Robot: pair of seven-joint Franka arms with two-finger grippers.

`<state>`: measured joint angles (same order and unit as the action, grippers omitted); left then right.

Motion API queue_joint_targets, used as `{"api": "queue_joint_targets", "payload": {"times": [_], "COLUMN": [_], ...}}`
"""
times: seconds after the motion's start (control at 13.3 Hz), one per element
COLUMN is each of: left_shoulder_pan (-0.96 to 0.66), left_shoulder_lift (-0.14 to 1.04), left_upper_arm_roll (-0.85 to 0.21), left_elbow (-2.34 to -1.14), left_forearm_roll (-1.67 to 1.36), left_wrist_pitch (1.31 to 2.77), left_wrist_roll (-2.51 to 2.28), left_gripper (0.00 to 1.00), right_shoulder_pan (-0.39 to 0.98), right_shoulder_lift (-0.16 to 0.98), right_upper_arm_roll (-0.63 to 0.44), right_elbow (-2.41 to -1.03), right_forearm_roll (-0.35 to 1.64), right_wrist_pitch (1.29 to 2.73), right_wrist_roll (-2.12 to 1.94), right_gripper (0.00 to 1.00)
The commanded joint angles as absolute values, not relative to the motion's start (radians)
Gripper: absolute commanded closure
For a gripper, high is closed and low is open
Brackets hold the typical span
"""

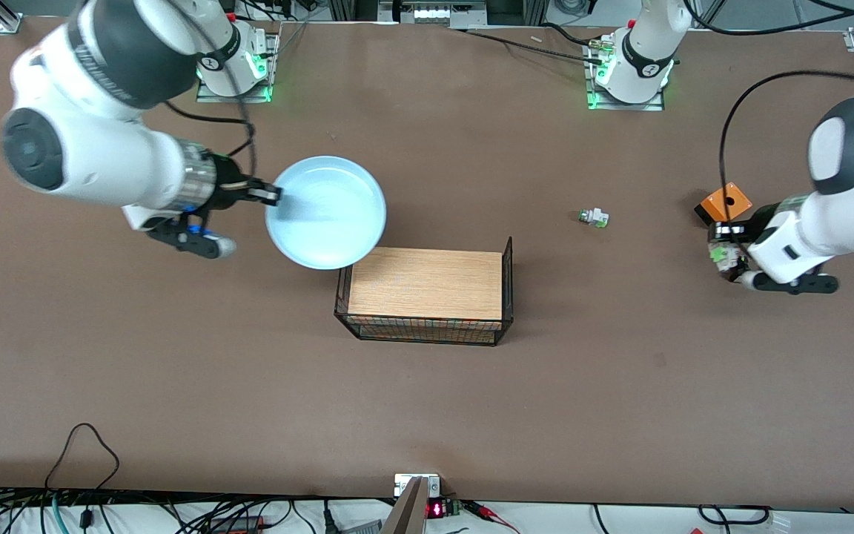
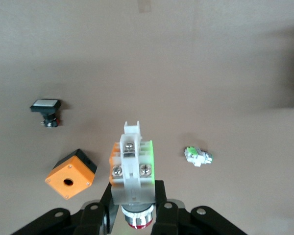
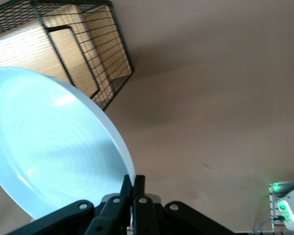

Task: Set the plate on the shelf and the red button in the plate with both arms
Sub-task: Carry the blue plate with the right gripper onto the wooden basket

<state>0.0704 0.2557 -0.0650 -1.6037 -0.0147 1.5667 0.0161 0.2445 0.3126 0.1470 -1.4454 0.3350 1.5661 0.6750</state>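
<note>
While the right gripper (image 1: 270, 194) pinches only the rim of the plate (image 1: 325, 211), held up partly over the wire basket (image 1: 425, 293), the plate may tilt or slip. The left gripper (image 2: 133, 215) clamps the red button (image 2: 132, 171) above the table; a weak grip could drop it.

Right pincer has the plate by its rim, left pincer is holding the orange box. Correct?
Not quite. The left pincer holds the red button; the orange box lies free on the table, as the left wrist view shows. The right pincer does grip the plate by its rim.
</note>
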Motion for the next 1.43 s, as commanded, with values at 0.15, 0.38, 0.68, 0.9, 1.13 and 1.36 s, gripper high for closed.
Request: {"api": "queue_joint_targets", "payload": {"times": [0.15, 0.38, 0.68, 0.9, 1.13, 1.36], "left_shoulder_pan": [0.095, 0.094, 0.092, 0.095, 0.094, 0.087], "left_shoulder_lift": [0.223, 0.224, 0.232, 0.233, 0.233, 0.233], "left_upper_arm_roll": [-0.074, -0.074, -0.074, -0.071, -0.071, -0.074], "left_elbow": [-1.485, -1.482, -1.482, -1.482, -1.480, -1.480], "left_forearm_roll": [-0.005, -0.003, 0.000, 0.003, 0.003, 0.002], "left_wrist_pitch": [1.457, 1.457, 1.468, 1.468, 1.466, 1.465], "left_wrist_roll": [0.009, 0.012, 0.014, 0.017, 0.014, 0.006], "left_gripper": [1.00, 1.00, 1.00, 1.00, 1.00, 1.00], "right_shoulder_pan": [0.348, 0.434, 0.491, 0.509, 0.522, 0.529], "right_shoulder_lift": [0.348, 0.412, 0.455, 0.500, 0.538, 0.571], "right_upper_arm_roll": [0.137, 0.137, 0.137, 0.137, 0.137, 0.137], "right_elbow": [-1.494, -1.496, -1.494, -1.490, -1.488, -1.488], "right_forearm_roll": [0.327, 0.216, 0.215, 0.215, 0.216, 0.218], "right_wrist_pitch": [1.747, 1.867, 1.972, 2.049, 2.143, 2.203], "right_wrist_roll": [0.724, 0.796, 0.868, 0.886, 0.903, 0.904], "right_gripper": [1.00, 1.00, 1.00, 1.00, 1.00, 1.00]}}
